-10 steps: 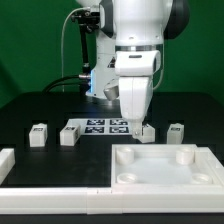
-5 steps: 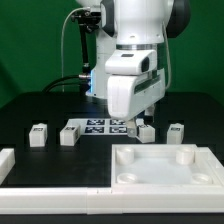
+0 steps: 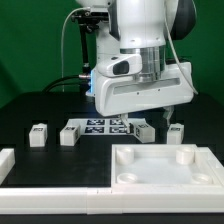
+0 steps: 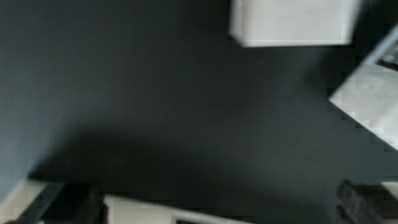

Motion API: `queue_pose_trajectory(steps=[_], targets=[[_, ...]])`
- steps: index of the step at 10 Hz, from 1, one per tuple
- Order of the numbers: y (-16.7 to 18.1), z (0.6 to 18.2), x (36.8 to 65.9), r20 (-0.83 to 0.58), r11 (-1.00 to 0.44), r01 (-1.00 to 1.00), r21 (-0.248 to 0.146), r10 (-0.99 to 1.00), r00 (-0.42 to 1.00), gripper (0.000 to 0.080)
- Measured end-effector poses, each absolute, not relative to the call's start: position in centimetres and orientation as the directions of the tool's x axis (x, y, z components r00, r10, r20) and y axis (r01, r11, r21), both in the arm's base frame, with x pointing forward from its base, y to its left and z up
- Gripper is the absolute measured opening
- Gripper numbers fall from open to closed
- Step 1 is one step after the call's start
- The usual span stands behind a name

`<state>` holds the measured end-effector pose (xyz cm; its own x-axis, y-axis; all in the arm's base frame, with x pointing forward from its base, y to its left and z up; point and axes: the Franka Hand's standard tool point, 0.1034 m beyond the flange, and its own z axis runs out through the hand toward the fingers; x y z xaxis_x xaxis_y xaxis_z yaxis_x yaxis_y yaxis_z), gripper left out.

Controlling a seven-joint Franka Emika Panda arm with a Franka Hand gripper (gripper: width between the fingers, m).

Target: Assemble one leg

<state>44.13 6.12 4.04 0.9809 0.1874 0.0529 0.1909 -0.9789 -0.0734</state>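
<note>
Four alike white pegs lie in a row on the dark desk: the leftmost leg, the second leg, the third leg and the rightmost leg, all lying flat and well apart from the desk's near edge. The marker board lies flat between the second and third. In front of the row on the exterior view's right sits the large square part, whose raised rim and round corner sockets close off that side. A low white rail runs along the front at the exterior view's left. Bare desk lies behind the two left legs and in the strip between the row and the square part. Half a second ago the hand showed a narrower face above the third leg, and a second ago it reached down right beside that leg. It now shows its broad side, spread above the third and rightmost legs, and all four legs are where they were. In the blurred wrist view the end effector is spread wide, its dark fingers far apart with nothing between them. A white block and a white edge lie beyond, but which parts they are cannot be told.
</note>
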Motion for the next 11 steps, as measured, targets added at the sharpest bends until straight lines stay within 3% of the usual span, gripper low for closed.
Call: queue_pose_trajectory(steps=[3, 5, 9, 11], targets=[[8.9, 3.9, 43.4, 0.004, -0.970, -0.219, -0.109, -0.220, 0.975, 0.0649], [10.2, 4.0, 43.2, -0.012, -0.936, -0.332, -0.115, -0.333, 0.943, 0.0649], [9.5, 4.0, 43.3, -0.056, -0.962, -0.251, -0.109, -0.246, 0.968, 0.0649], [10.1, 4.3, 42.5, -0.201, -0.966, -0.242, -0.093, -0.220, 0.955, 0.0649]])
